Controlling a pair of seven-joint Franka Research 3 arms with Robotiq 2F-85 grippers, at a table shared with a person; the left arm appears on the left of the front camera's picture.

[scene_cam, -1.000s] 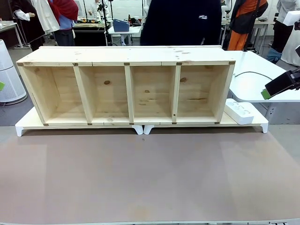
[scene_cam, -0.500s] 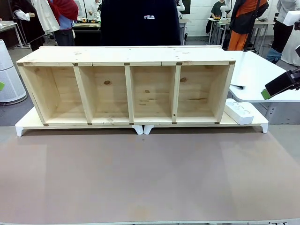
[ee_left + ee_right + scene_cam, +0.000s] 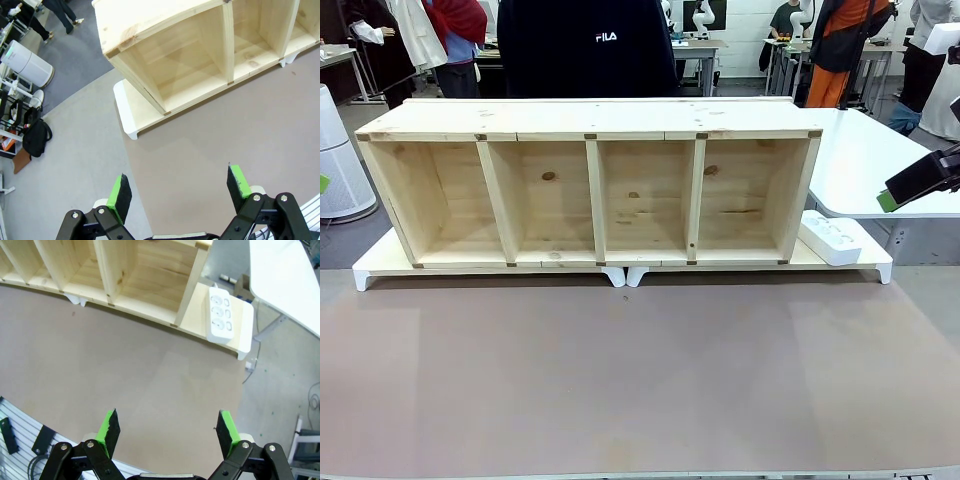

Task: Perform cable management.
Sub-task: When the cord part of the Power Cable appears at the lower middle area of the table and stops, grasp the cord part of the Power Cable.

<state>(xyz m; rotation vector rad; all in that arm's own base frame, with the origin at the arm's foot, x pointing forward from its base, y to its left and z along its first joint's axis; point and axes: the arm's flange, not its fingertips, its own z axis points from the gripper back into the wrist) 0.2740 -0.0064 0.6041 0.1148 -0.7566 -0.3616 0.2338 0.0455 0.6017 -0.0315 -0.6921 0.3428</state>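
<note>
Cable work looks to be at its very start: where the cable itself lies I cannot tell from these views, and neither claw holds anything. The left claw [image 3: 178,187] is released, its green pads wide apart, and it hangs above the bare brown surface [image 3: 225,130] near the left end of the wooden shelf [image 3: 150,15], looking down at an angle. The right claw [image 3: 167,432] is released too, pads wide apart, raised over the surface near the right end of the shelf. There a white power strip [image 3: 221,315] rests on the white riser [image 3: 244,340], just beside the shelf's outer wall. A person in a dark top [image 3: 585,50] stands behind the shelf. I judge that the next move calls for first finding the cord, perhaps from the person's side. After that it needs a careful grip, because the cord is thin and limp.
</note>
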